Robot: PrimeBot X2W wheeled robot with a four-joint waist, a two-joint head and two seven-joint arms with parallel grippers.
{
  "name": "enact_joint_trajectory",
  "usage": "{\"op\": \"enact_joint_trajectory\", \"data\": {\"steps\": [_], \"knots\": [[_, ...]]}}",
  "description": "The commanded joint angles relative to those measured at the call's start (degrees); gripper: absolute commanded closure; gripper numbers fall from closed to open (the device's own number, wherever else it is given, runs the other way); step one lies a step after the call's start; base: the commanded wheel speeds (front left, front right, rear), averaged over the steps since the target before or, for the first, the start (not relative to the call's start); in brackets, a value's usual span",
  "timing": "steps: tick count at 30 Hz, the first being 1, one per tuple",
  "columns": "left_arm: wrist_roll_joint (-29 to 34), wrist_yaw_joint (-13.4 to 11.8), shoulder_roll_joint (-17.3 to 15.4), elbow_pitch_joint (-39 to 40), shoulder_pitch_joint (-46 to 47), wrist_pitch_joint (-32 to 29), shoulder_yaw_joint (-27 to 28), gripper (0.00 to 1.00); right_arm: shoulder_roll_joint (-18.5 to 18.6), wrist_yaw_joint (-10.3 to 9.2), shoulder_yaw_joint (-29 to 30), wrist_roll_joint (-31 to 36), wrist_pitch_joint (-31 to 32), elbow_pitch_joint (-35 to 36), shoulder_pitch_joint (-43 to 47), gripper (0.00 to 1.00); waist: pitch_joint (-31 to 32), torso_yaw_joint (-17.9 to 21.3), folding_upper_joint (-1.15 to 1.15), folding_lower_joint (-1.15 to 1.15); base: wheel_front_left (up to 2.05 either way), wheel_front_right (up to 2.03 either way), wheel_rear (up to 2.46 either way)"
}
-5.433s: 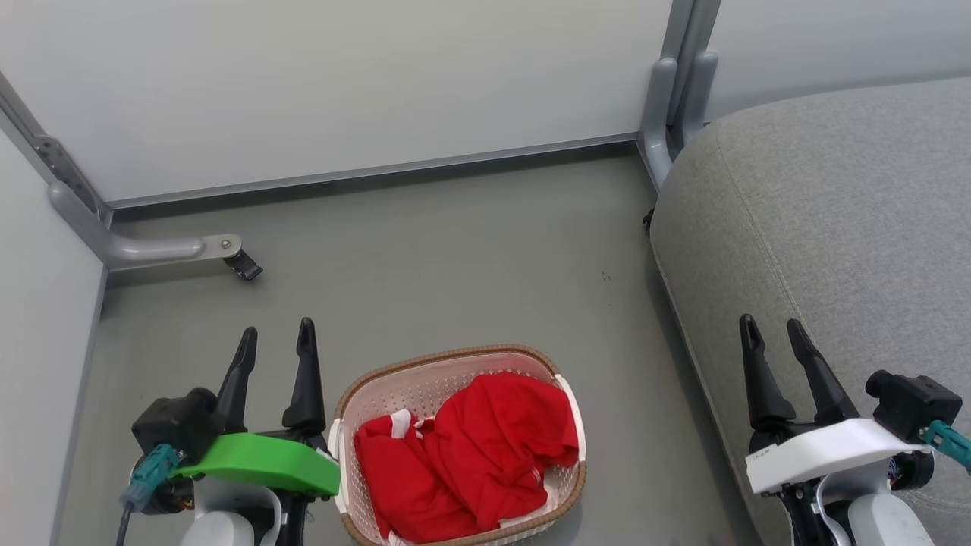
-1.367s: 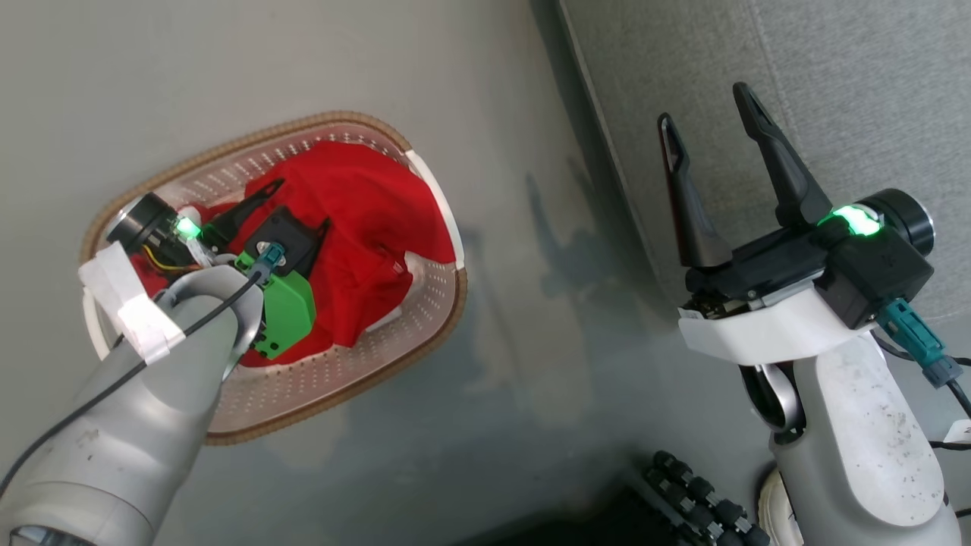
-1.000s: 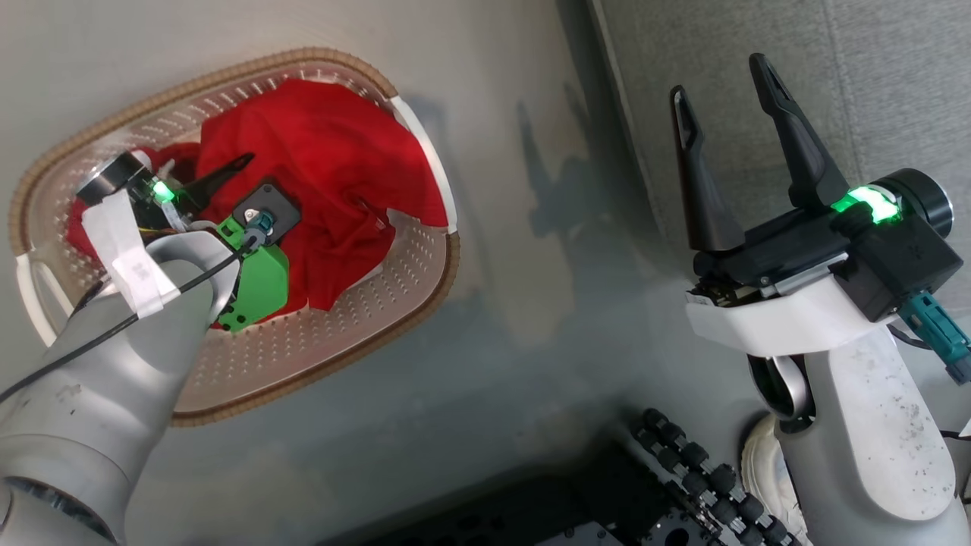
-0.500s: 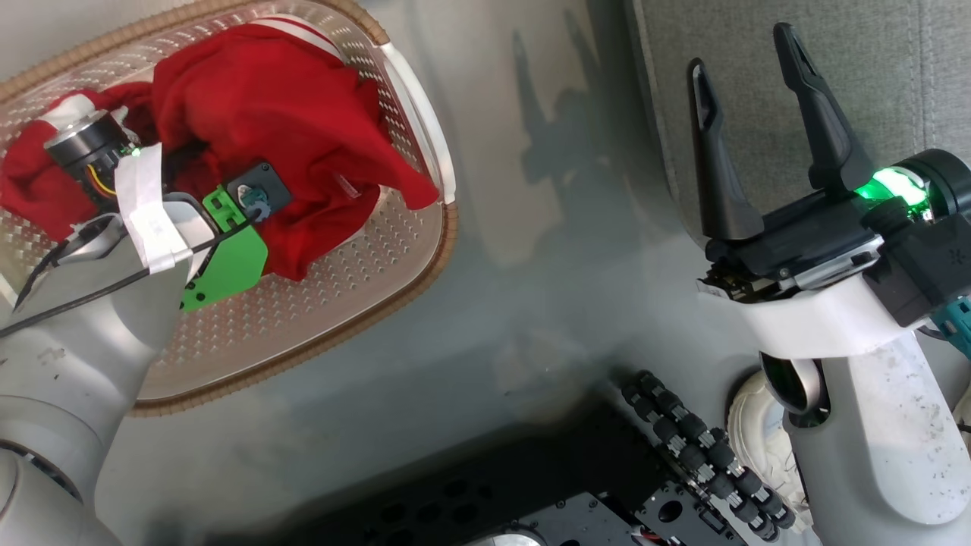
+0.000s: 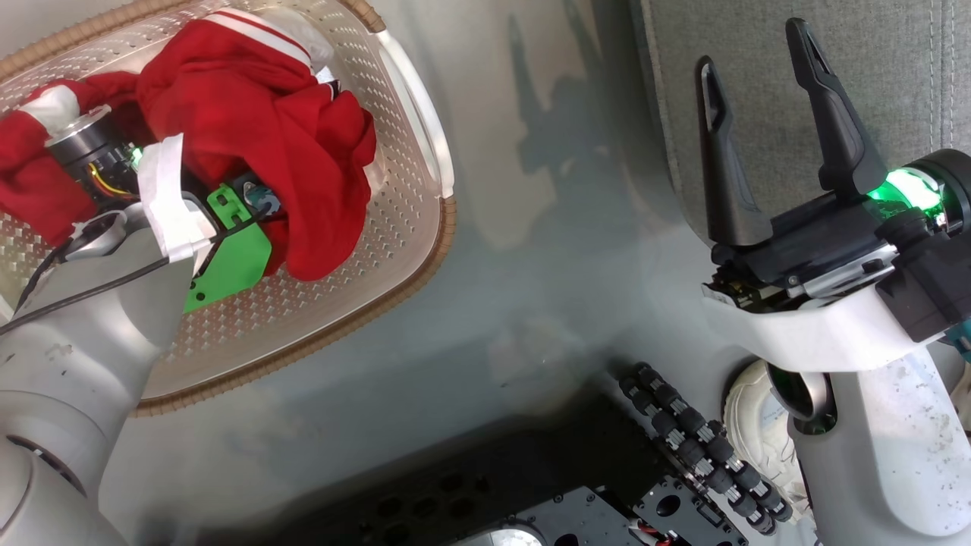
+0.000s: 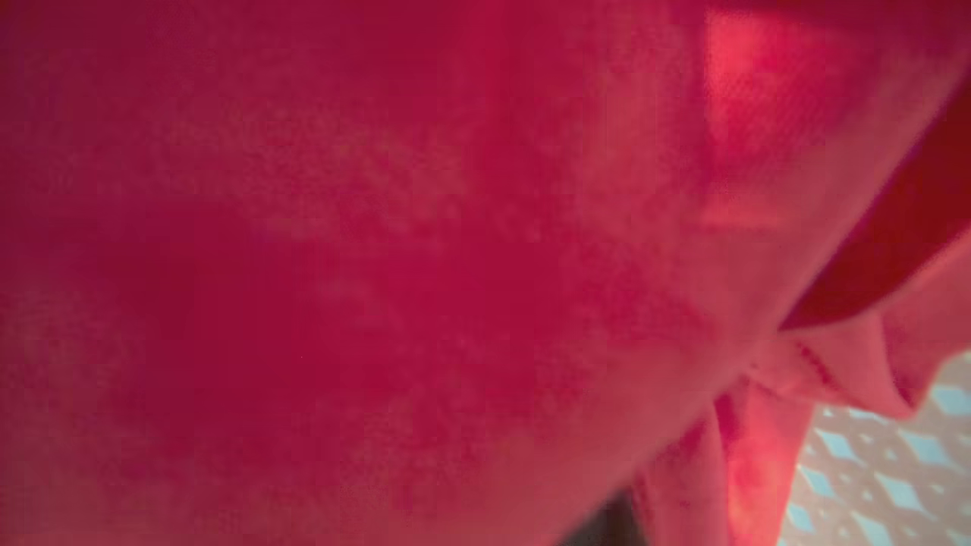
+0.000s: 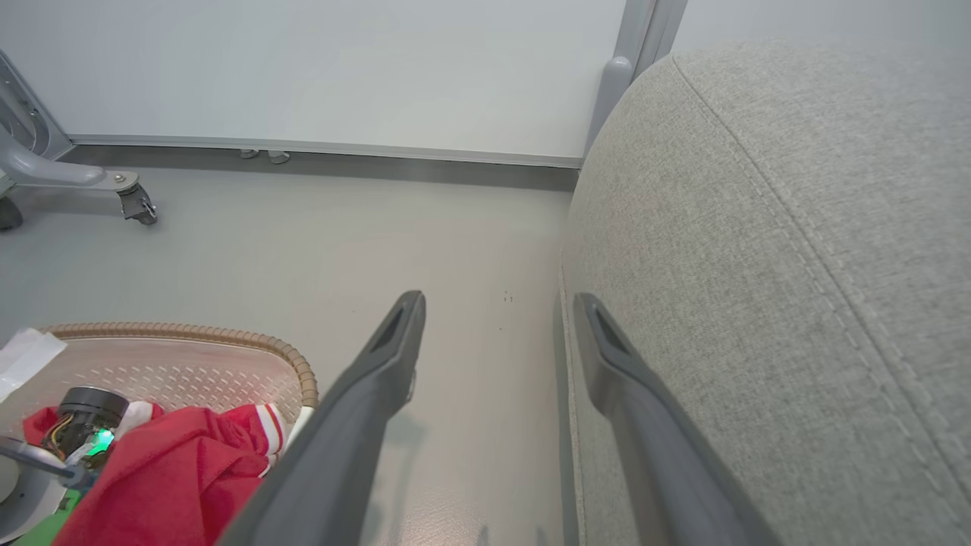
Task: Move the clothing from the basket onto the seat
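Observation:
The clothing [image 5: 258,98] is a bunched red shirt with white trim, lying in the cream perforated basket [image 5: 410,114] at the upper left. My left gripper [image 5: 227,174] is sunk into it from above. Its fingers are buried under the fabric, which is gathered tight around them. Red cloth [image 6: 379,265] presses against the left wrist camera. My right gripper [image 5: 751,45] is open and holds nothing, its fingers hanging in front of the grey seat [image 5: 895,61]. The right wrist view has the seat [image 7: 796,265] at right and the basket [image 7: 227,337] at lower left.
Grey floor lies between basket and seat. My own base, with its black roller wheel [image 5: 698,447], sits at the bottom. A pale wall panel, a metal post [image 7: 630,61] and a caster leg [image 7: 136,205] stand beyond the basket.
The head camera has tilted steeply down. The red shirt has drawn in from the basket's right wall and bunched up around my left gripper. The right gripper stays open.

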State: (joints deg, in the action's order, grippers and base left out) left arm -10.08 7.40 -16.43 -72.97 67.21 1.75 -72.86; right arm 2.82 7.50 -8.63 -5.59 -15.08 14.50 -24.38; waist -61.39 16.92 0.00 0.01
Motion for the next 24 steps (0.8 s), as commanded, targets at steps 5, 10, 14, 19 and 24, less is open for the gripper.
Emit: {"op": "enact_joint_trajectory", "data": {"steps": [5, 10, 14, 19, 24], "knots": [[-1.66, 0.11, 1.05, 0.95, 0.57, 2.20, -0.38, 1.00, 0.13, -0.02, 0.53, 0.39, -0.14, -0.22, -0.93, 0.00, 1.58, -0.84, 0.00, -0.01, 0.00, 0.00, 0.00], [-3.23, 0.11, 2.65, 2.19, -1.00, 4.36, -0.52, 1.00, 0.14, -0.02, 0.90, 1.13, -0.14, -1.11, -1.57, 0.00, 4.76, -2.34, 0.00, -0.01, 0.00, 0.00, 0.00], [-6.25, 0.11, 4.12, 3.37, -2.33, 6.73, -0.56, 1.00, 0.14, -0.02, 1.26, 1.65, -0.14, -2.31, -1.16, 0.00, 8.15, -3.82, 0.00, -0.01, 0.00, 0.00, 0.00], [-8.54, 0.11, 5.57, 4.61, -3.91, 9.50, -0.59, 1.00, 0.16, -0.02, 2.17, 2.24, -0.14, -3.99, 0.18, 0.00, 13.09, -5.56, 0.00, -0.01, 0.00, 0.00, 0.00], [-11.02, 0.11, 7.01, 5.61, -6.23, 11.11, -0.59, 1.00, 0.15, -0.02, 3.20, 3.25, -0.14, -5.62, 1.67, 0.00, 18.30, -7.54, 0.00, -0.01, 0.00, 0.00, 0.00]]}}
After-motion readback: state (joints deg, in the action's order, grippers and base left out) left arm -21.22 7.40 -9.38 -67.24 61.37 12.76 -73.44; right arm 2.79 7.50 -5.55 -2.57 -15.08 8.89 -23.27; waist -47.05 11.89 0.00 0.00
